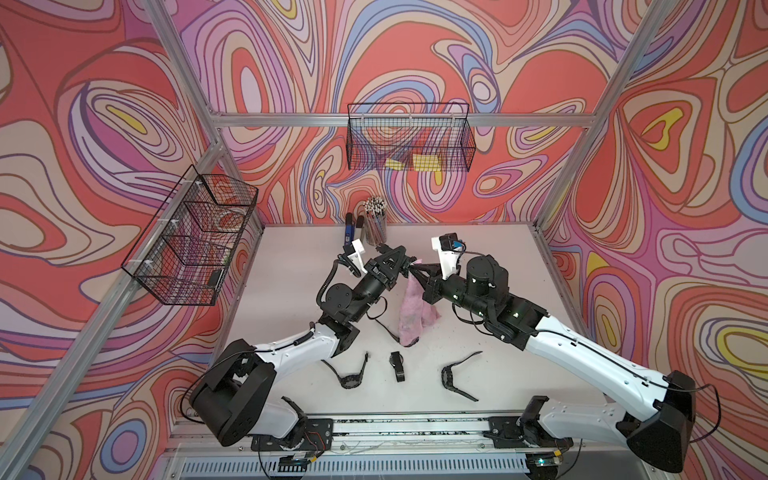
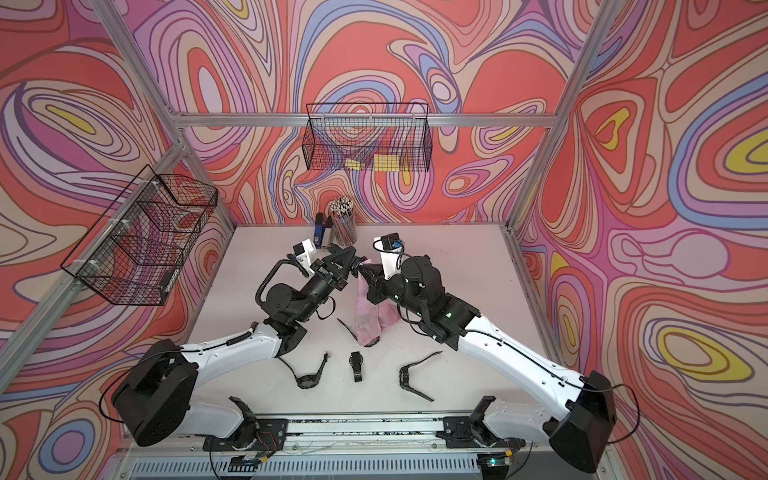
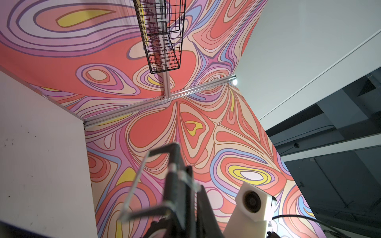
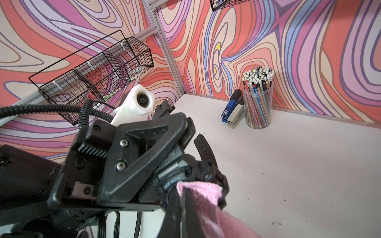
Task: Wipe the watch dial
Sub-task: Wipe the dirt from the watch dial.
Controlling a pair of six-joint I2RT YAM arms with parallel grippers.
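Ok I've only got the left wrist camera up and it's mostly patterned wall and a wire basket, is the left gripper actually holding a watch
Observer: Yes. In the right wrist view, the left gripper is shut on a black plastic sport watch.
Operator: And where's the cloth?
Observer: The right gripper is shut on a pink fluffy cloth, and the pinched end lies over the watch's dial.
Operator: Anything else on the table?
Observer: Four more black wristwatches lie on the white table, nearer the arm bases.
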